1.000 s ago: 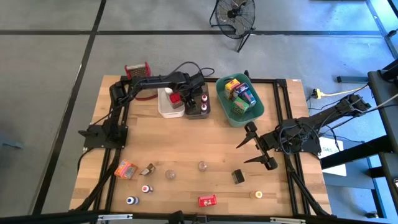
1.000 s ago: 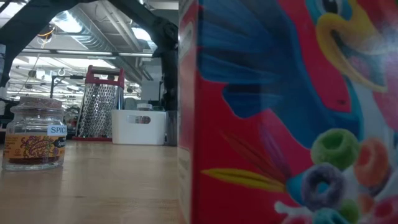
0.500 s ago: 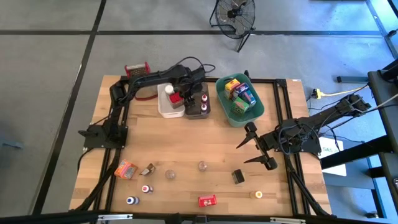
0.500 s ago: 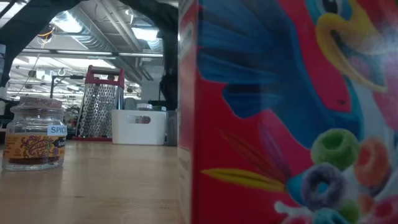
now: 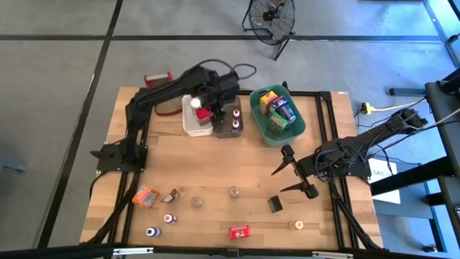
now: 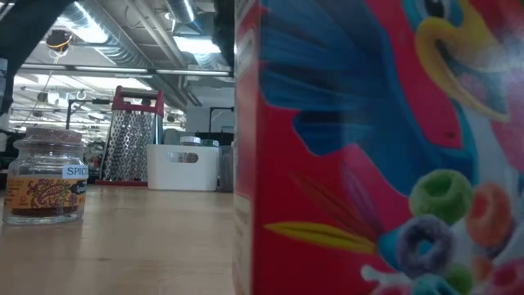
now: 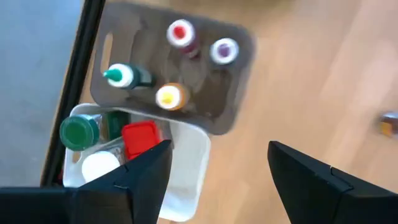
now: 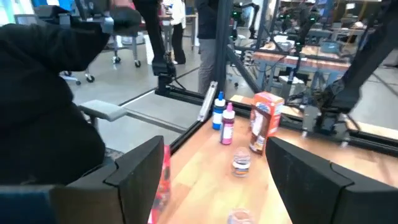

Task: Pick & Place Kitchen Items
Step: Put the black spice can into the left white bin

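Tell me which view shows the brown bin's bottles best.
Left wrist view: it looks straight into the brown plastic bin, showing four cap colours. High view shows the bin small, partly under the arm. Low view barely shows it; right wrist view doesn't.

The left arm reaches from its base at the left side of the table (image 5: 215,169) toward the far edge, then bends to the right. Its left gripper (image 5: 224,85) hangs above the far middle of the table, the fingers (image 7: 140,177) spread apart and holding nothing. The right arm comes in from the right edge of the table, stretched out high above it. Its right gripper (image 5: 291,173) is over the right part of the table, with both fingers (image 8: 134,168) wide apart and empty.
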